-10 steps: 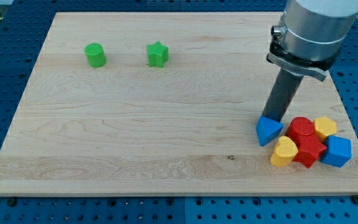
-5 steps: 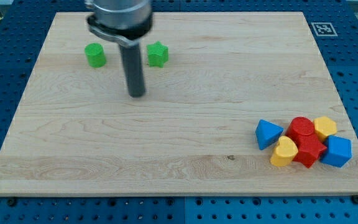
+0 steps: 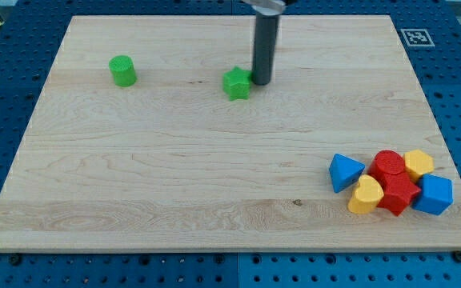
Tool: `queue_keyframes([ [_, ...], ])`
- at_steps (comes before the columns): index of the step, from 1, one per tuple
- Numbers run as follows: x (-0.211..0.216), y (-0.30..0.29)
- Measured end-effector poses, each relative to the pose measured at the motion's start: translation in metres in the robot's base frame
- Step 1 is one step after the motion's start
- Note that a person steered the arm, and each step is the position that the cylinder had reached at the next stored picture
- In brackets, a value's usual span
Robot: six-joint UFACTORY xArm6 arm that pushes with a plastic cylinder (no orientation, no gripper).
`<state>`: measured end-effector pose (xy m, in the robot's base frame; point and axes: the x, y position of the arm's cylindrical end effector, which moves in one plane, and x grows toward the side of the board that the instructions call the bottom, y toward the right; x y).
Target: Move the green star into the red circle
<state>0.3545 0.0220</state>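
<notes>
The green star [image 3: 236, 83] lies on the wooden board [image 3: 174, 176], a little above its middle. My tip [image 3: 260, 82] stands right at the star's right side, touching or almost touching it. The red circle [image 3: 388, 165] sits in a cluster of blocks at the view's lower right, far from the star. The rod rises out of the view's top.
A green cylinder [image 3: 122, 71] stands at the upper left. Around the red circle lie a blue triangle [image 3: 345, 171], a yellow heart [image 3: 366, 195], a red star-like block [image 3: 398, 194], a yellow hexagon [image 3: 418, 163] and a blue block [image 3: 434, 194].
My tip has swept from the lower right cluster to the upper left, then over to the star's right side. The green star has shifted right and slightly down.
</notes>
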Motion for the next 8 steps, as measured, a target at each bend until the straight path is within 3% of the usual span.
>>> queue_keyframes([
  [2, -0.013, -0.098],
  [3, 0.006, -0.078],
  [5, 0.025, 0.062],
  [7, -0.006, -0.03],
  [8, 0.037, -0.052],
])
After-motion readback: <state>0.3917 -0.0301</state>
